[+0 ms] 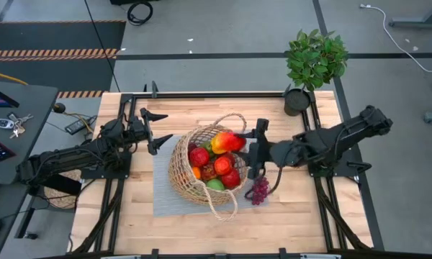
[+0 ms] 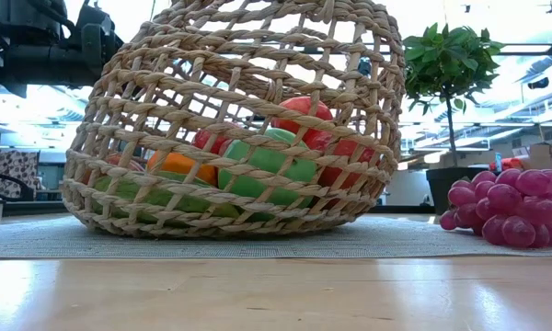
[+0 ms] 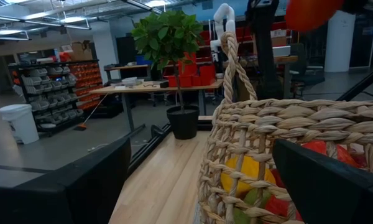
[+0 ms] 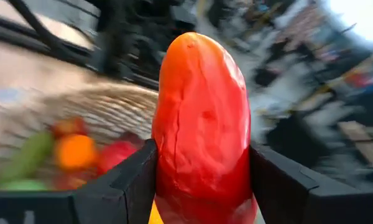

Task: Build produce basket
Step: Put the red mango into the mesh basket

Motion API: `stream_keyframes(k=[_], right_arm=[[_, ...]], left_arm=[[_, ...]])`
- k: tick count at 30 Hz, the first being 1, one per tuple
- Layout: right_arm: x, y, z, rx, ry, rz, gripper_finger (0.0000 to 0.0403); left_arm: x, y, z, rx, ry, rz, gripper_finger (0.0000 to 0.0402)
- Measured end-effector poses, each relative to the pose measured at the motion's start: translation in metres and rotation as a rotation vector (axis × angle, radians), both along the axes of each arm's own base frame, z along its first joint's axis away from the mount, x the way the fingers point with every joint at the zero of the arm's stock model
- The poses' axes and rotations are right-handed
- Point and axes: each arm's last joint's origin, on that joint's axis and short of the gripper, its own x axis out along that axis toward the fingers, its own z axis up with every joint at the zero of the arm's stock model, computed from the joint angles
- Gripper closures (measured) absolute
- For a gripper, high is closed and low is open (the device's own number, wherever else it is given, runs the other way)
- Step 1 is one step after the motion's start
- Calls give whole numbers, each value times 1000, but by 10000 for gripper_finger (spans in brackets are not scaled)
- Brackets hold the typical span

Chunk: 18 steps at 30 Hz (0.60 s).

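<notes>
Red-orange fruit (image 4: 202, 124) clamped in right gripper (image 1: 253, 150), frame centre, above basket (image 1: 183, 173).
Could glance off heaped produce (image 1: 214, 164) and roll out toward grapes (image 1: 259, 191); left gripper (image 1: 155, 128) gapes empty, left of centre.

Rough woven wicker basket (image 1: 191, 169)

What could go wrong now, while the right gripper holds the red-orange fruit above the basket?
1. The basket lies tilted on the mat and already looks full; a piece dropped by the right gripper may roll out.
2. The red-orange fruit is held only at its lower part, so it might slip.
3. The grapes lie on the table below the right arm, which could knock them.
</notes>
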Motion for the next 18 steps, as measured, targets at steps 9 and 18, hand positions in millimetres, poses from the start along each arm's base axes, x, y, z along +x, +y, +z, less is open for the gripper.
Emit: stream_keyframes(k=[9, 18], right_arm=[[13, 11, -19, -497, 208, -171, 172], [27, 21, -39, -717, 360, -204, 173]], left_arm=[[0, 0, 0, 0, 0, 0, 4], [0, 0, 0, 0, 0, 0, 4]])
